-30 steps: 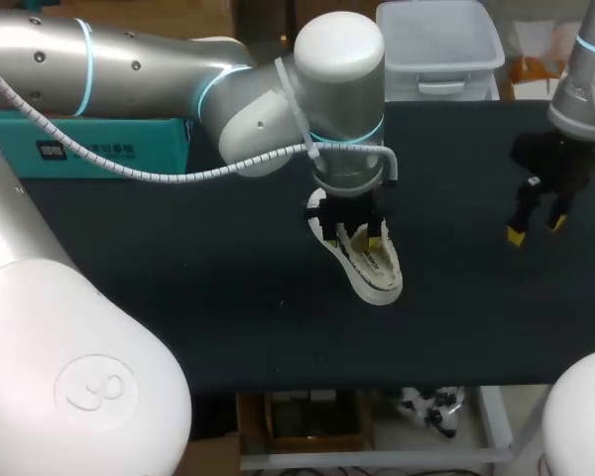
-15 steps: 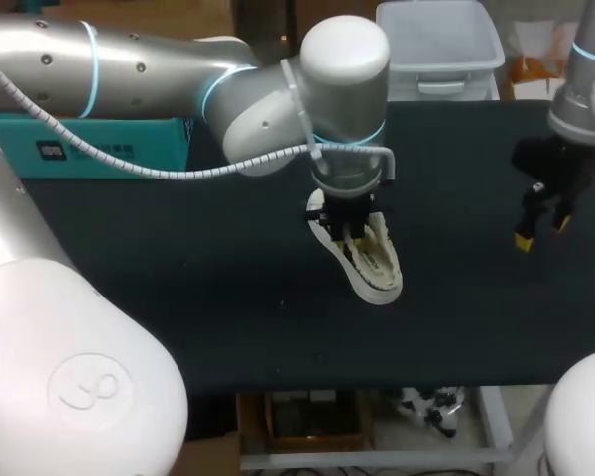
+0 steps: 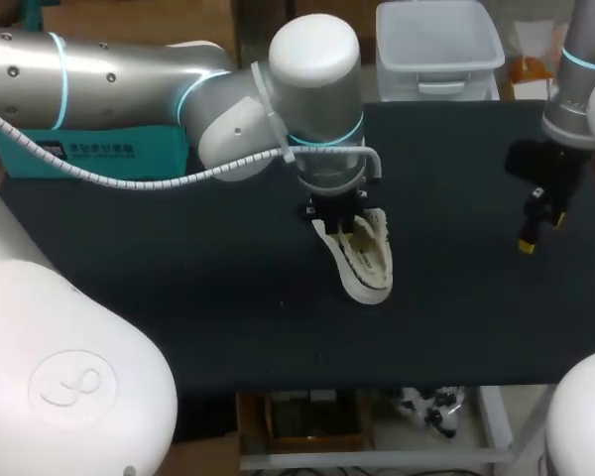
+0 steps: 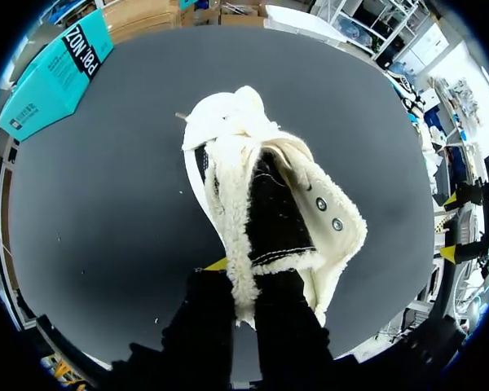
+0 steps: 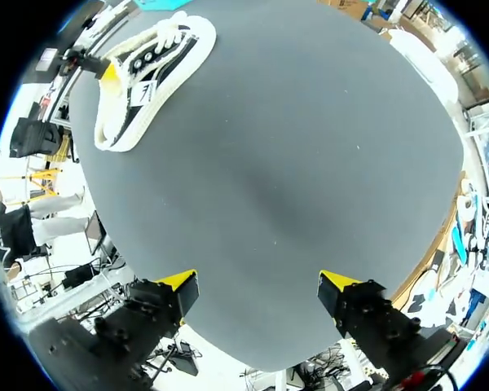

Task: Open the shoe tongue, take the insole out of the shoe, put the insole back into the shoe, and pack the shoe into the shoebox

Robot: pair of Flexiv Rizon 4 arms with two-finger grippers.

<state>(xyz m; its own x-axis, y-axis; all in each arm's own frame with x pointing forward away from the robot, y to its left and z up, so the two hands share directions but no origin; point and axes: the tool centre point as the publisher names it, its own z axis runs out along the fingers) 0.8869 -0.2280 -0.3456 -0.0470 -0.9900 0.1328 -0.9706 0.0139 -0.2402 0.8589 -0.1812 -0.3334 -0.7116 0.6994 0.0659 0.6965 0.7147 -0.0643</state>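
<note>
White fleece lines the shoe [image 3: 365, 263], which lies on the dark counter [image 3: 178, 288] a little right of the middle. Its narrow end points toward the near edge; its wider, opened end lies farther back. Whether the insole sits inside I cannot tell.

Well off to the right of the shoe, level with its far half, the right pincer [image 5: 257, 285] hangs above bare counter on the right arm [image 3: 575, 79], which comes in from the far right corner. Its fingers [image 5: 179, 283] stand wide apart, yellow tips down, with nothing between them. From its own wrist view the shoe shows far ahead, a yellow tip of the other pincer just beside it.

Farther back, the left pincer [image 4: 244, 277] hangs right over the shoe's wider end, carried by the left arm [image 3: 129, 69], which crosses from the left above the counter's far part. In the left wrist view the shoe's two flaps are spread open, metal eyelets [image 4: 317, 204] showing on one of them, and the black tongue [image 4: 269, 204] stands up between the flaps toward the pincer. The tongue's upper rim is trimmed with the same fleece, and the left flap's fleece edge runs between the two black fingers, which press on it from both sides: the pincer is clamped on that flap.

Farthest off, the teal shoebox [image 3: 149, 154] sits at the counter's far left edge, partly under the left arm and well apart from the shoe.
</note>
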